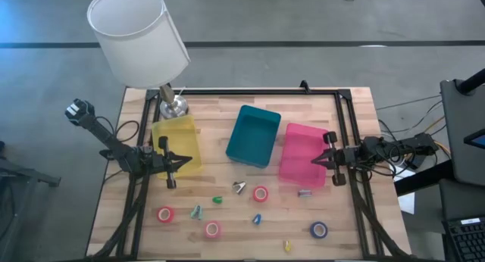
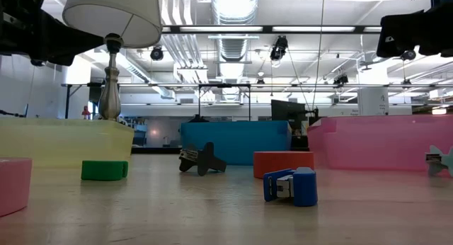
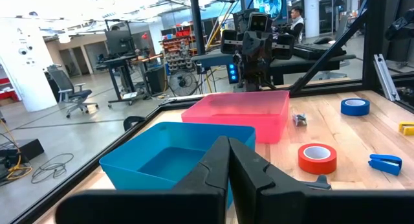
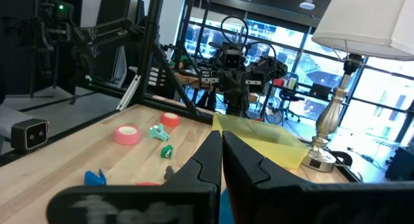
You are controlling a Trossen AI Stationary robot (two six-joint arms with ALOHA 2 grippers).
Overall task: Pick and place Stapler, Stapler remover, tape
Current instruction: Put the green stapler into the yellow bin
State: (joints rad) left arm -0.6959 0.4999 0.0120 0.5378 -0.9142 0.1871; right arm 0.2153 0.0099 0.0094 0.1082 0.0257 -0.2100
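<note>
Three red-pink tape rolls (image 1: 165, 213) (image 1: 213, 229) (image 1: 261, 193) and one blue roll (image 1: 319, 230) lie flat on the table's near half. Between them lie a dark stapler remover (image 1: 239, 187), a small blue stapler (image 1: 257, 218), a green piece (image 1: 217, 199), a teal piece (image 1: 196, 211), a yellow piece (image 1: 287, 245) and a grey piece (image 1: 305, 192). My left gripper (image 1: 178, 165) hangs shut by the yellow bin's (image 1: 178, 145) near corner and touches nothing. My right gripper (image 1: 317, 160) hangs shut over the pink bin's (image 1: 303, 154) right side. In each wrist view the fingers (image 3: 229, 153) (image 4: 218, 146) meet.
A teal bin (image 1: 254, 135) stands between the yellow and pink bins. A lamp with a white shade (image 1: 136, 35) stands on the far left corner, its metal base (image 1: 173, 104) behind the yellow bin. A black frame (image 1: 250, 92) runs along the table's edges.
</note>
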